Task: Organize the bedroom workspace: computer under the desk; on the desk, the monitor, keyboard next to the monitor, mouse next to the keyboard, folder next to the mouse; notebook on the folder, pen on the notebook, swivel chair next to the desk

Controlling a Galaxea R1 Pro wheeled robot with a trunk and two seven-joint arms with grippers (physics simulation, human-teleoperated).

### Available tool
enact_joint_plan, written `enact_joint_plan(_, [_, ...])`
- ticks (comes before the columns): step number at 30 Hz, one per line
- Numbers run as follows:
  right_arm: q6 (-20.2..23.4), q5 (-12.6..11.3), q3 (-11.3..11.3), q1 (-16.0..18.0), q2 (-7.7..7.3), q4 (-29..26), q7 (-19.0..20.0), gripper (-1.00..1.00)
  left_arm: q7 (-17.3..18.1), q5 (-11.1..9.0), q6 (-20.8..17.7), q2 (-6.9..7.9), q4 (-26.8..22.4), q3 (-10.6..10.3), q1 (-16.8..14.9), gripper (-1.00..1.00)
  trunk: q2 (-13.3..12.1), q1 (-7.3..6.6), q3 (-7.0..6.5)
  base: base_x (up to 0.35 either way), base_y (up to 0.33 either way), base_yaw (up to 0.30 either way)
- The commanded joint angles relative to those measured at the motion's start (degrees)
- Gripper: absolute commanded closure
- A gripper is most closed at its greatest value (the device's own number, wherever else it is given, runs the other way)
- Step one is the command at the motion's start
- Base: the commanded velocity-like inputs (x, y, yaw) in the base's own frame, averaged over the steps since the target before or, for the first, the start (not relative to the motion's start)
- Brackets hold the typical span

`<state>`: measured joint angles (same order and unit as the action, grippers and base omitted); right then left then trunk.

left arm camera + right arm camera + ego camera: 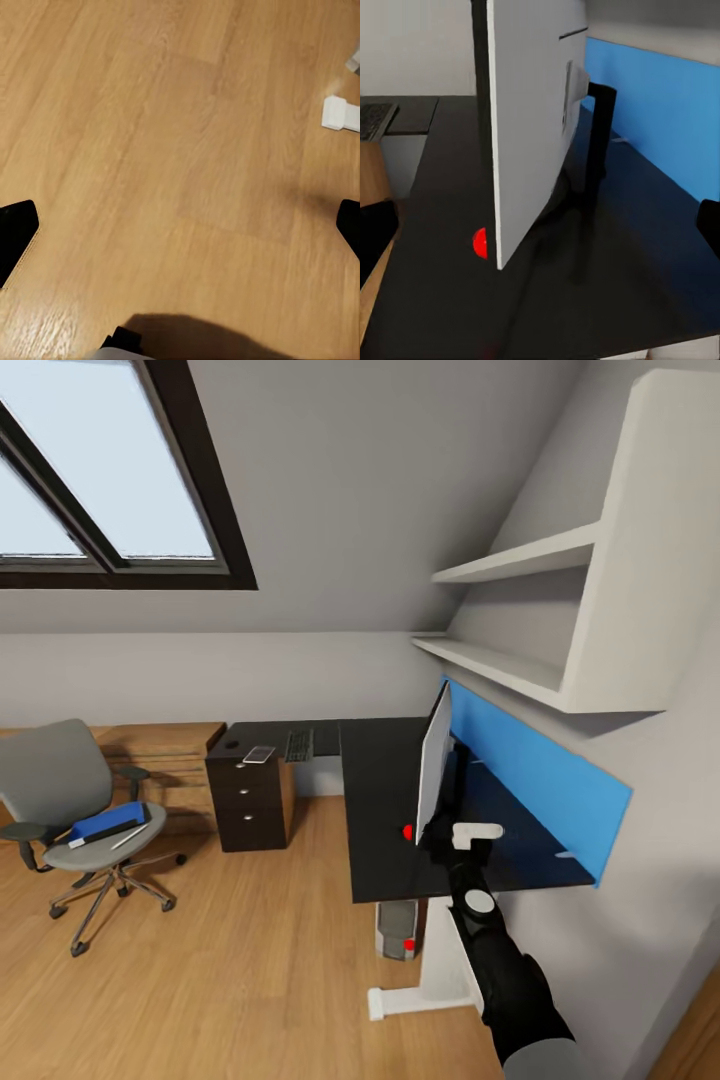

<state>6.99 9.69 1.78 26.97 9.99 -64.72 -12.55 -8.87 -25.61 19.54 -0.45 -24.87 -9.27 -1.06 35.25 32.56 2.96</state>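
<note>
My right gripper [462, 847] hangs spread and empty just near of the monitor [434, 760], upright on the desk [385, 830]; keyboard [298, 745] lies far left; folder [108, 824] and pen [129, 837] remain on the swivel chair [55, 790]; left gripper [180, 240] open over floor [172, 150]

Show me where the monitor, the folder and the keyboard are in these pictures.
monitor [434, 760]: head view, on its pale back panel.
folder [108, 823]: head view, on its blue cover, lying on the chair seat.
keyboard [298, 745]: head view, on its keys.
</note>
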Motion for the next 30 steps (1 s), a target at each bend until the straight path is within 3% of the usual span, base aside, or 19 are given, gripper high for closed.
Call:
enact_joint_plan(1, [0.2, 0.6, 0.2, 0.0, 0.01, -0.1, -0.3, -1.0, -0.5, -0.3, 0.2, 0.04, 0.0, -0.5, 0.0, -1.0, 0.1, 0.03, 0.11, 0.013, 0.268, 0.0])
enact_joint_plan(8, [-3.7, 0.5, 0.4, -2.6, 0.01, -3.2, -0.3, -1.0, -0.5, -0.1, 0.2, 0.0, 0.0, -0.5, -0.1, -1.0, 0.1, 0.03, 0.11, 0.004, 0.137, 0.0])
enact_joint_plan(18, [-4.6, 0.5, 1.2, -5.1, 0.01, -7.3, -0.3, -1.0, -0.5, -0.1, 0.2, -0.07, 0.0, -0.6, 0.0, -1.0, 0.1, 0.03, 0.11, 0.047, 0.083, 0.0])
enact_joint_plan(30, [-4.8, 0.5, 1.5, -5.3, 0.01, -7.5, -0.5, -1.0, -0.5, -0.1, 0.2, -0.08, 0.0, -0.6, 0.0, -1.0, 0.1, 0.03, 0.11, 0.088, 0.082, 0.0])
